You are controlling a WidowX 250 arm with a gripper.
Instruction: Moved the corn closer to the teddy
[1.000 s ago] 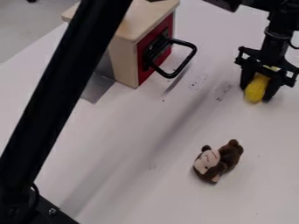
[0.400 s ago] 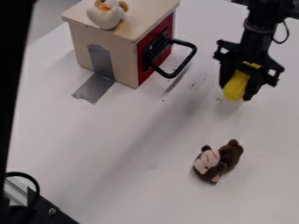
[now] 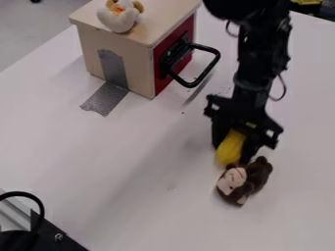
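Corn [image 3: 229,151] hangs clamped in the gripper [image 3: 233,151] at eleven o'clock from the teddy [image 3: 246,181], contact unclear; pushing toward five could shove the teddy, and releasing high could set the corn rolling.

I see: box [image 3: 114,51], smooth pale wood; tape [image 3: 108,98], matt grey; handle [image 3: 212,62], glossy black; teddy [image 3: 252,182], brown plush; worktop [image 3: 131,171], smooth white; corn [image 3: 230,148], smooth yellow.
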